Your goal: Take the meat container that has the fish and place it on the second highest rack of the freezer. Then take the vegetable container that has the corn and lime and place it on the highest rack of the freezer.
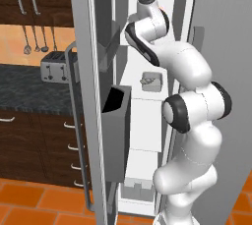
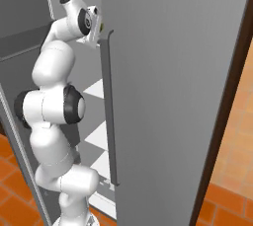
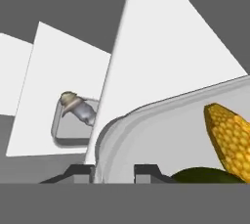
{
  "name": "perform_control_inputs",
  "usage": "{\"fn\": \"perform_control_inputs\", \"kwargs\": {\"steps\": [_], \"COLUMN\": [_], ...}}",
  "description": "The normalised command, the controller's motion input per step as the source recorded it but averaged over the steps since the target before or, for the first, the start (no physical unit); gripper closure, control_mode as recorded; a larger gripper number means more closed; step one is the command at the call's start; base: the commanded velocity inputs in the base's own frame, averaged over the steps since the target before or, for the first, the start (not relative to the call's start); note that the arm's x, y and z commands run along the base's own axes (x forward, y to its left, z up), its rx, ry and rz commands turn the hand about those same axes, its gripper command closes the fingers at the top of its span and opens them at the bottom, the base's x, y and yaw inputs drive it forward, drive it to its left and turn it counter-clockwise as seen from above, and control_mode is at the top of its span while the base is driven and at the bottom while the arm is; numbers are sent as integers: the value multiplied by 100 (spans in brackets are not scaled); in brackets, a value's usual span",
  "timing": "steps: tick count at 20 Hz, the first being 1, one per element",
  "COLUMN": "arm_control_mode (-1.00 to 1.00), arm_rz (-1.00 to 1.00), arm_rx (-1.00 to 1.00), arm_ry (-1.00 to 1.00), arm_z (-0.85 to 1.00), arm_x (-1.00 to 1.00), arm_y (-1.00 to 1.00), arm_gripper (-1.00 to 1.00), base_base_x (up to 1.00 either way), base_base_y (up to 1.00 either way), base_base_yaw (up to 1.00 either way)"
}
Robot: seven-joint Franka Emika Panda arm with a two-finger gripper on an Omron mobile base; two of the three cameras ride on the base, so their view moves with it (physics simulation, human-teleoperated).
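My gripper (image 3: 113, 171) straddles the near rim of the vegetable container (image 3: 161, 125), a pale grey tray. Its jaws stand slightly apart; the left fingertip (image 3: 80, 171) is beside the rim and the right one stands off it. In the tray lie the yellow corn (image 3: 229, 135) and the dark-green lime (image 3: 205, 175). The tray is over a white shelf (image 3: 161, 47) high inside the freezer (image 1: 142, 121). One shelf lower sits the meat container (image 3: 68, 132) with the fish (image 3: 78, 108), also seen past my arm in the left base view (image 1: 151, 81).
The open left freezer door carries dark bins (image 1: 117, 126) close to my arm. The grey right door (image 2: 173, 72) with its bar handle (image 2: 109, 111) partly hides my hand from the right. A toaster (image 1: 54, 67) stands on the dark counter to the left.
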Motion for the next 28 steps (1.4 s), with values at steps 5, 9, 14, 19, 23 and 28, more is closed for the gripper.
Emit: {"fn": "perform_control_inputs", "kwargs": {"steps": [5, 9, 14, 19, 23, 28], "arm_control_mode": [-100, -100, -100, -100, -100, -100], "arm_rz": [0, 0, 0, 1, 0, 0], "arm_rx": [0, 0, 0, 0, 0, 0], "arm_ry": [0, 0, -1, -3, 0, 0], "arm_z": [-19, -48, -45, -23, 0, 0], "arm_x": [60, 32, 37, 23, 0, 0], "arm_y": [-13, -8, -8, -11, 0, 0], "arm_gripper": [100, 100, 100, 100, 100, -100], "base_base_x": [0, 0, 0, 0, 0, 0], "base_base_y": [0, 0, 0, 0, 0, 0], "base_base_yaw": [0, 0, 0, 0, 0, 0]}}
